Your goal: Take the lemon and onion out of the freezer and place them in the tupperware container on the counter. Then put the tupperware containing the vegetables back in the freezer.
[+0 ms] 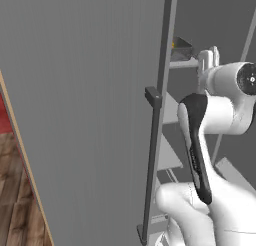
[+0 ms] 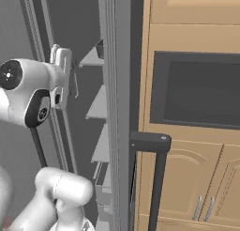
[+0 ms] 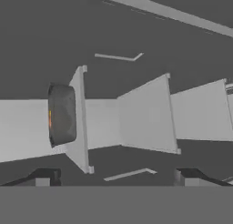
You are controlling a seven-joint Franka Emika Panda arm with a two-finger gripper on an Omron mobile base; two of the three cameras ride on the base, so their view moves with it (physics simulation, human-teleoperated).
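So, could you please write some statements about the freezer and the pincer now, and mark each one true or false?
1. The freezer door is open. True.
2. The pincer is shut on the lemon. False: its jaws stand wide apart, holding nothing.
3. A dark grey container stands on a freezer shelf. True.
4. The pincer touches that container. False: it is apart from it.

I see brown wood plank flooring low on my left, a red strip above it, and light wooden cabinets with thin metal handles right.
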